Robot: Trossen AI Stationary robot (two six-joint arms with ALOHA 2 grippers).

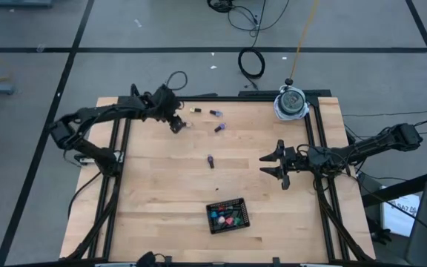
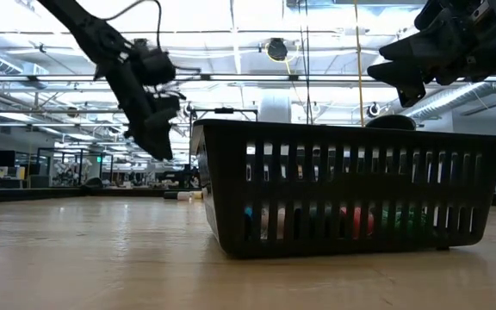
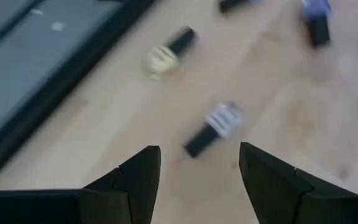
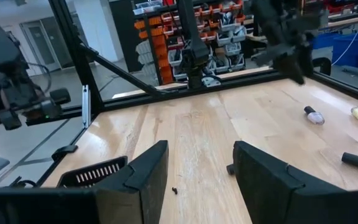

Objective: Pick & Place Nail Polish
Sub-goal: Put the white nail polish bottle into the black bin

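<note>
Jaws of the left gripper (image 3: 199,169) stood wide above a small silvery dark-capped nail polish bottle (image 3: 214,128) lying at twelve o'clock on the pale wooden worktop (image 1: 161,185); an off-centre closing might roll it away.

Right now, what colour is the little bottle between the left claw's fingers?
Pale silvery bottle with a black cap, clearest in the left wrist view.

Light: bright overhead strips, glare | Shadows: soft | Blur: left wrist view smeared

A pale wood-grain desk (image 1: 161,185) is seen. A black slatted basket (image 1: 227,216) holds teal, pink and red bottles. Loose bottles are yellow (image 3: 162,58) and striped silver (image 3: 224,118), dark-capped.
</note>
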